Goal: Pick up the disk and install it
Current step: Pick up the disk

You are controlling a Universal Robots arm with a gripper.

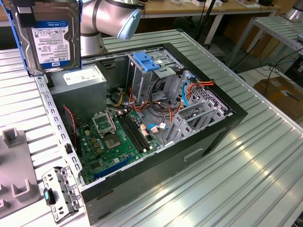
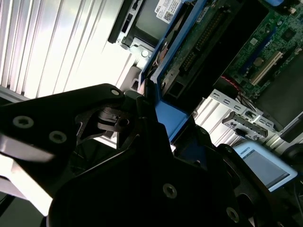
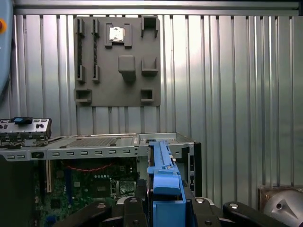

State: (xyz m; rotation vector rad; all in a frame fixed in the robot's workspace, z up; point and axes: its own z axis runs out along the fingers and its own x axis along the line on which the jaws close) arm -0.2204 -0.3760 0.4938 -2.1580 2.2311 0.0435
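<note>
Black gripper clamps the disk by blue plastic rails. Exterior view: flat grey slab to the left of the case.

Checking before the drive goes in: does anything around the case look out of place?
Nothing: the metal bracket at the corner of the open case is its own slot latch, hinged to its edge and swung open. The disk is clamped in the gripper, not yet in the case.
</note>
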